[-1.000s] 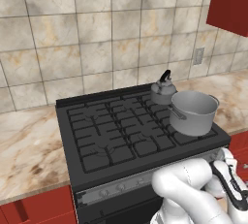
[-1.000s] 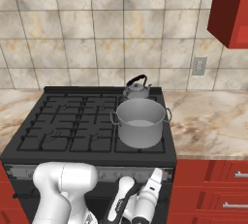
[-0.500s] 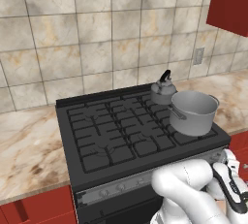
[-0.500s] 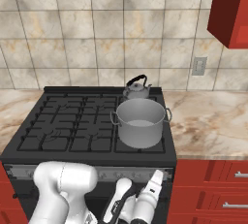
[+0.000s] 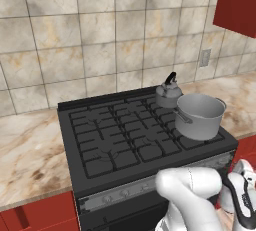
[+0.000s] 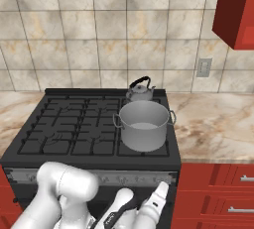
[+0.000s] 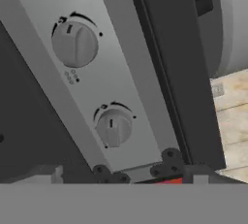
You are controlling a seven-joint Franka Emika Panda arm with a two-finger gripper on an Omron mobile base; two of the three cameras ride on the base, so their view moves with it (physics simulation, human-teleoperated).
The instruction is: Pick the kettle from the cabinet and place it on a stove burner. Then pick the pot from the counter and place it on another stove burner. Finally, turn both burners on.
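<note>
Up close, hand view shows two knobs (image 7: pixel 75 43); base views show pot (image 6: pixel 144 125); pincer width unclear.

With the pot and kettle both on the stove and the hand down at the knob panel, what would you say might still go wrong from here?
1. The pot and kettle sit very close together on the right-hand burners; with both lit, flame under one might heat the other.
2. The hand view shows two look-alike knobs; turning the wrong one could light a burner with nothing on it.
3. The hand stands open and off the knobs, so a skewed approach may slip.
</note>
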